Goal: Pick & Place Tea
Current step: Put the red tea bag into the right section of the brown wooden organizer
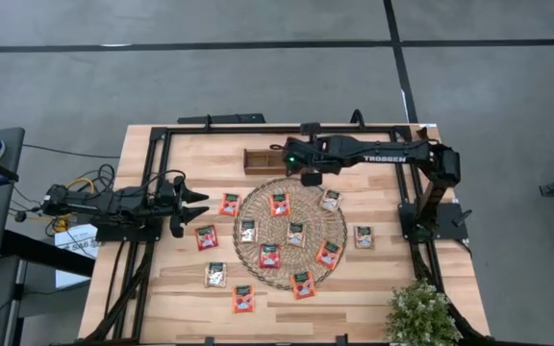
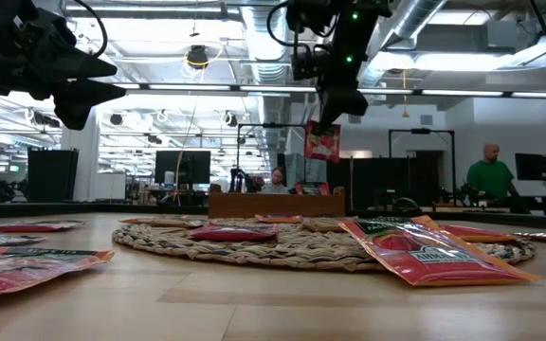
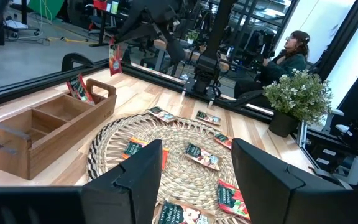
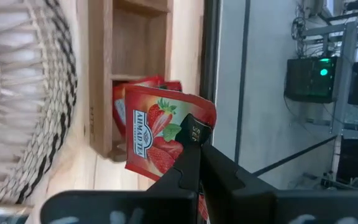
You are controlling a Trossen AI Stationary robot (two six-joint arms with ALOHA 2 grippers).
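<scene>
Pincer right [image 4: 194,163] is pinching a red strawberry tea packet [image 4: 160,134] by its corner, and we are seeing it dangling in the air over the wooden tray [image 1: 263,160], where other red packets [image 3: 78,88] are sitting in an end compartment. Our left pincer [image 1: 196,206] is waiting with fingers apart at the worktop's [image 1: 176,288] left side. More tea packets [image 1: 296,234] are lying on the woven mat [image 1: 258,213] and around it.
</scene>
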